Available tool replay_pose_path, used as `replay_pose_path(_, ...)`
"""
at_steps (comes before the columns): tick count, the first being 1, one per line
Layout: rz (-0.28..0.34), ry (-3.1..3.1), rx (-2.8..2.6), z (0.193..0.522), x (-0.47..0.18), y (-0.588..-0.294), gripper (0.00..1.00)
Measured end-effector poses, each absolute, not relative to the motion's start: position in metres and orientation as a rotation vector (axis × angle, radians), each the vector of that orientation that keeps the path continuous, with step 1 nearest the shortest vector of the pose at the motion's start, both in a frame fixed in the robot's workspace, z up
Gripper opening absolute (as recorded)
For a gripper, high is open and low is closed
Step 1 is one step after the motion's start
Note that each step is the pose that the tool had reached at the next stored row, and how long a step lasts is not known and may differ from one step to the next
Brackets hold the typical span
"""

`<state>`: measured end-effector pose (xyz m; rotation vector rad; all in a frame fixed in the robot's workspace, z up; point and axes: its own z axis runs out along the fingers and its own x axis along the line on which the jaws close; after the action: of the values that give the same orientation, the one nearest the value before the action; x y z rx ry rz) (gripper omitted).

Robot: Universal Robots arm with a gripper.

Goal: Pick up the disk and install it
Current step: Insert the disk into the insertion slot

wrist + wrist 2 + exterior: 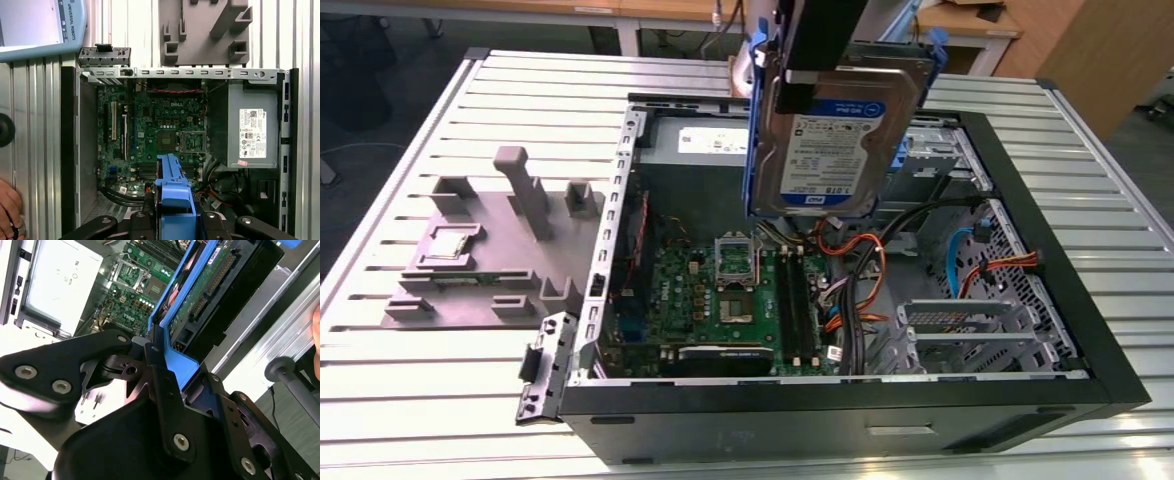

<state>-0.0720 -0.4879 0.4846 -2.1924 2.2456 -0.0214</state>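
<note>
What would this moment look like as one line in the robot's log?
gripper: shut on disk | disk: hanging upright over open computer case | install: not done

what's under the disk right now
The open computer case: the disk, held up by the gripper, hangs over the green circuit board and orange cables. In the exterior view it covers part of the case behind it.

The hand [159, 347] clamps the disk [210, 287] by its blue rail, circuit side showing, above the green motherboard [132, 287].
</note>
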Motion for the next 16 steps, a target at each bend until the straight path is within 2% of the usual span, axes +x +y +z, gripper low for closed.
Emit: replay_pose_path(16,-0.022,2.246,-2.193,0.484,-0.071,-0.514,0.37)
